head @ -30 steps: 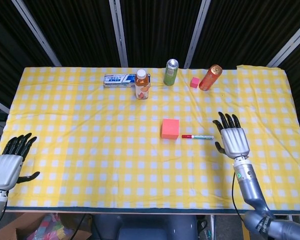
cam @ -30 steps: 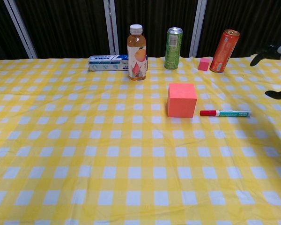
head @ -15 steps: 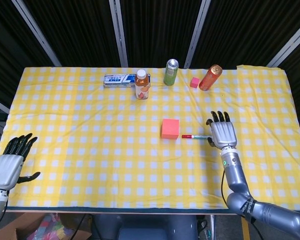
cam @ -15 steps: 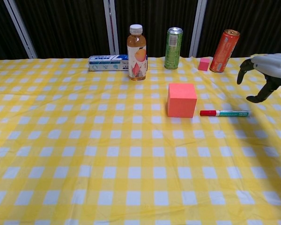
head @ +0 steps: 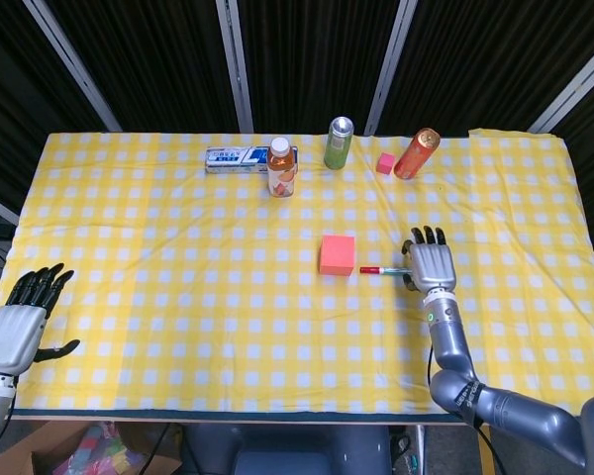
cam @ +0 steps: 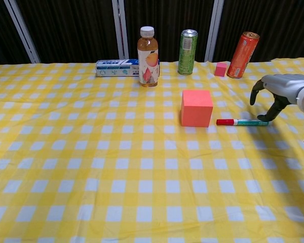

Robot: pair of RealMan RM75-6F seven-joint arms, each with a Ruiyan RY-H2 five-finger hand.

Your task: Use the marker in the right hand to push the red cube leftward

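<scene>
The red cube (head: 338, 254) (cam: 196, 108) stands near the middle of the yellow checked table. Just right of it lies the marker (head: 382, 269) (cam: 242, 122), red cap toward the cube, a small gap between them. My right hand (head: 429, 264) (cam: 279, 92) hovers palm down over the marker's right end, fingers arched and apart. Its thumb tip (cam: 267, 116) is at the marker's tail, and nothing is gripped. My left hand (head: 20, 322) hangs open off the table's front left corner, seen only in the head view.
Along the far edge stand a blue-white box (head: 238, 158) (cam: 116, 67), a juice bottle (head: 281, 168) (cam: 148, 49), a green can (head: 339, 143) (cam: 188, 45), a small pink cube (head: 385, 163) (cam: 221, 69) and an orange can (head: 416, 153) (cam: 242, 48).
My right hand has moved left and down, from over the table's right part to over the marker's right end. Marker, cube and left hand have not moved.
</scene>
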